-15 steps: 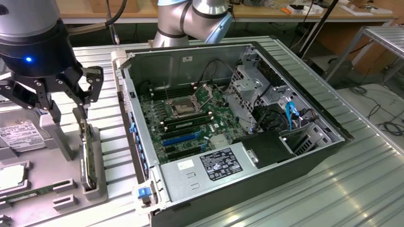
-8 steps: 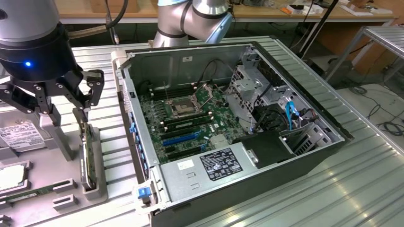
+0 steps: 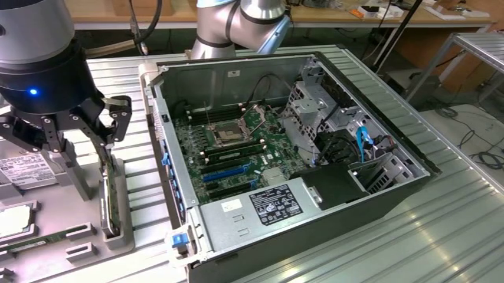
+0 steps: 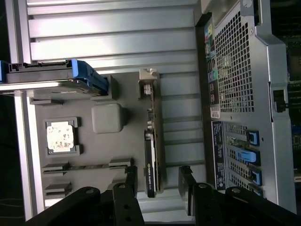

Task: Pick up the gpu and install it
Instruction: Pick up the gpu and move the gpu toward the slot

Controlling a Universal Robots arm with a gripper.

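Note:
The gpu (image 3: pixel 110 194) stands on edge in a slotted holder on the grey parts tray (image 3: pixel 55 259), at the exterior view's left beside the open computer case (image 3: pixel 378 194). In the wrist view the gpu (image 4: pixel 151 155) shows edge-on as a thin black card with its metal bracket at the far end. My gripper (image 3: pixel 82 138) hangs just above the card's upper end. Seen from the wrist, the gripper (image 4: pixel 158 176) is open, with one finger on each side of the card and a gap on both sides. Nothing is held.
The case lies on its side with the motherboard (image 3: pixel 236 147) and its blue slots (image 3: pixel 228 171) exposed. The tray (image 4: pixel 124 146) also carries a labelled hard drive (image 4: pixel 56 77), a processor chip (image 4: pixel 60 136) and a green memory stick (image 4: pixel 87 165). The ribbed metal table (image 3: pixel 441 236) runs all around.

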